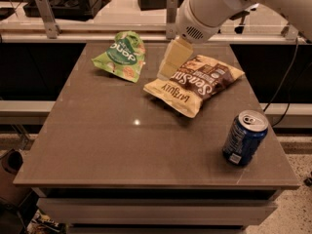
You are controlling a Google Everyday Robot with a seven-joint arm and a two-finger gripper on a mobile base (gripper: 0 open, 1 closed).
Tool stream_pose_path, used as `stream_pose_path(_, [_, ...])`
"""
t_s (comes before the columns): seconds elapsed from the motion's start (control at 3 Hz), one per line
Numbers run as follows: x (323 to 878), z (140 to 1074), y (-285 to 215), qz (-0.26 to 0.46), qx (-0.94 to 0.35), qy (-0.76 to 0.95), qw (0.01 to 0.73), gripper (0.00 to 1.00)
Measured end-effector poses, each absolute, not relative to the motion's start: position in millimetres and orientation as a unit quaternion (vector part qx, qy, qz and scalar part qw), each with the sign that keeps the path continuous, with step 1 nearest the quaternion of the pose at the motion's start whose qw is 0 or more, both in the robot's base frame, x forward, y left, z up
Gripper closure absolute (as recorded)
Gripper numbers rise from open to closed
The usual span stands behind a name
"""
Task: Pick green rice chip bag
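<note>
The green rice chip bag (121, 55) lies at the back left of the brown table (117, 145), light green with a dark green round logo. My gripper (169, 66) hangs from the white arm above the table's back middle, between the green bag and the yellow-and-brown chip bag (195, 82). It is to the right of the green bag and apart from it, holding nothing that I can see.
A blue soda can (244, 137) stands upright near the table's right front. A counter with metal posts (171, 14) runs behind the table's back edge. A cable hangs off the right side.
</note>
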State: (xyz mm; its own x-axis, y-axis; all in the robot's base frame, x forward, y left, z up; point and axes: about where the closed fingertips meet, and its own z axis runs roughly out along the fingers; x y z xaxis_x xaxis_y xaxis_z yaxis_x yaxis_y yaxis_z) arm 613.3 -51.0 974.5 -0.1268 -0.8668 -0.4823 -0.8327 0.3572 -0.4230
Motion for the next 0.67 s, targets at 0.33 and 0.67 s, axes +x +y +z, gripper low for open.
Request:
stream_pose_path(0.33, [613.3,974.5,-51.0,-0.025,-0.566,0.75,0.34,0.0])
stream_pose_path(0.67, [636.2,967.7,-32.0,-0.033,-0.572,0.749,0.333,0.0])
